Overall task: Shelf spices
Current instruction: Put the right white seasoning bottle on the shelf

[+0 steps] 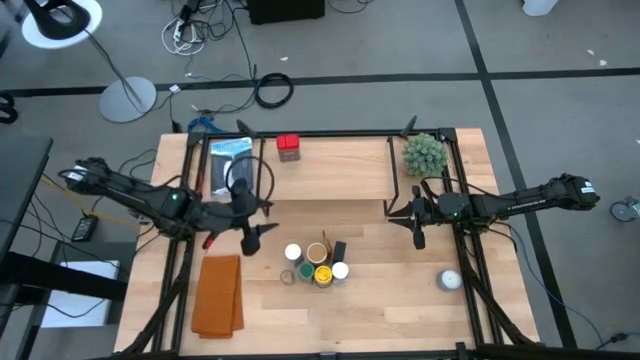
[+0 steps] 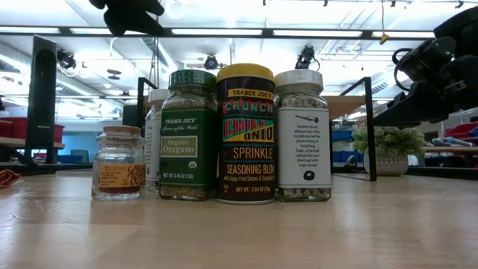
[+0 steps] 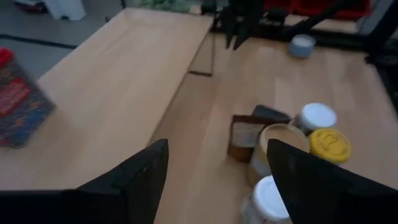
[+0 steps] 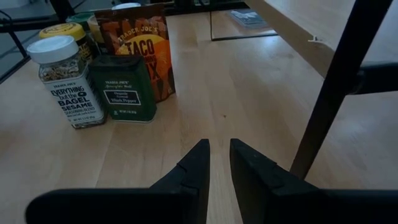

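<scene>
The left tool [image 1: 252,238] is held released beside the spice jars [image 1: 316,264], before a pick; reaching down to one jar is needed next. The right tool [image 1: 418,232] is nearly clenched, empty.

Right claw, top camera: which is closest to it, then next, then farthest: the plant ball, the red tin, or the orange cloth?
From the right claw:
1. Plant ball, just behind it on the table, right of the shelf.
2. Red tin, on the shelf's left part.
3. Orange cloth, front left of the table.

- Square tin [image 1: 289,147]: red, dark base.
- Oregano jar [image 2: 188,135]: green lid, green label.
- Seasoning tin [image 2: 245,134]: yellow lid, black body, red and yellow lettering.
- Small jar [image 2: 119,163]: tan lid, orange label.
- Cloth [image 1: 218,295]: orange.
- Plant ball [image 1: 423,153]: green.
- Shelf [image 1: 330,168]: light wood, black legs.
</scene>
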